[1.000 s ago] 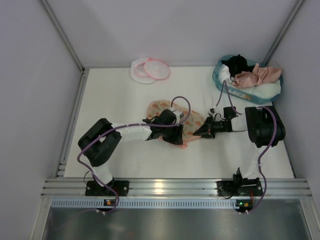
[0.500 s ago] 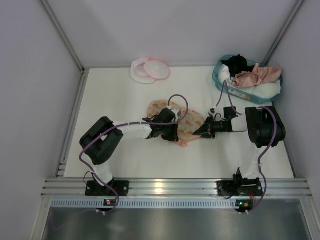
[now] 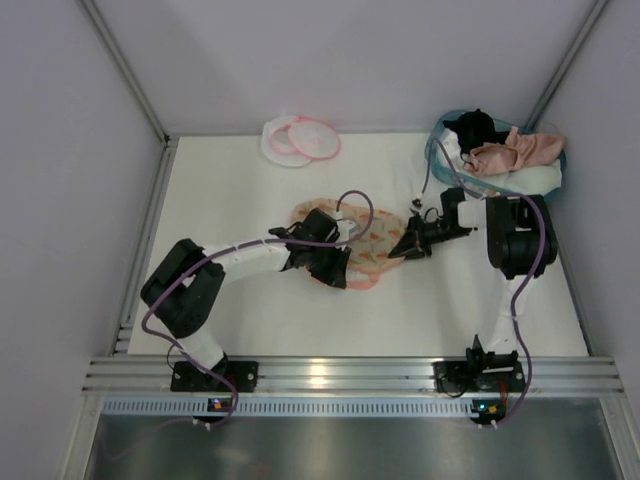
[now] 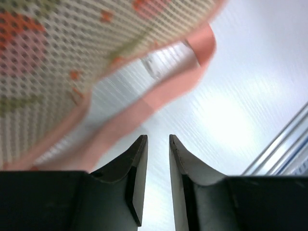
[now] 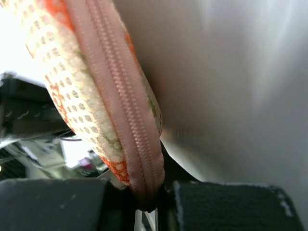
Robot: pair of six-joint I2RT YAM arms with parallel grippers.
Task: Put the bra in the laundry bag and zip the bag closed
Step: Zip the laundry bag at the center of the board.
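Right gripper (image 3: 404, 249) clamps the pink zipper edge (image 5: 120, 96) of the orange-printed mesh pouch (image 3: 372, 243), likely steadying it; left gripper (image 4: 158, 159), slightly parted, grips nothing.

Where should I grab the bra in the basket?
Probably the bunched cup fabric of the bra, from straight above: it lies crumpled on top of the other laundry, and the basket rim blocks a sideways approach.

Left fingers (image 4: 137, 166) ajar; right fingers (image 5: 226, 207) pinched
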